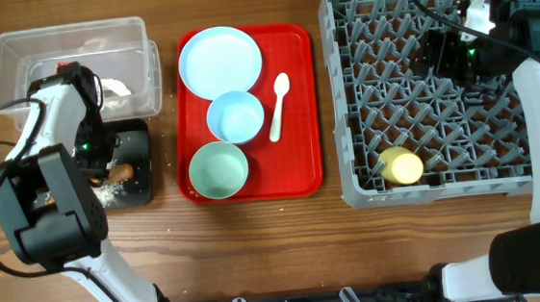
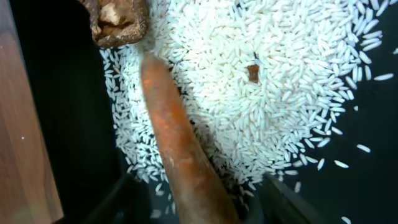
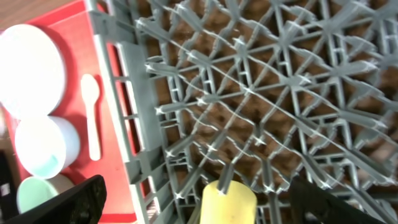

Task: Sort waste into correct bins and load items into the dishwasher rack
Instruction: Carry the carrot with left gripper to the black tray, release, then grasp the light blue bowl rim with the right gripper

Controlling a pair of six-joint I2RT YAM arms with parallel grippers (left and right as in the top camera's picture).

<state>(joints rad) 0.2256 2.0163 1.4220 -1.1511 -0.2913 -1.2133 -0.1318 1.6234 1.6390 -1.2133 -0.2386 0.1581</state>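
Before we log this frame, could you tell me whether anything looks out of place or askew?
The yellow cup appears tipped on its side in the overhead view's lower-left corner of the dishwasher rack, lying askew rather than seated squarely.

Between the fingers of the left pincer (image 2: 199, 202) we see the carrot stick (image 2: 177, 143), with open gaps on both sides of it. Ahead of this pincer, rice (image 2: 267, 81) covers the floor of the black tray (image 2: 56, 93), and the dark lump (image 2: 115, 22) sits ahead-left, just beside the stick's far end. Bare tray floor lies to its left. Under the right pincer (image 3: 205, 202), pegs of the rack (image 3: 261, 93) stand everywhere; only the channels between them are free. The yellow cup (image 3: 229, 202) lies well below its 2 fingers. The rack wall rises to its left.
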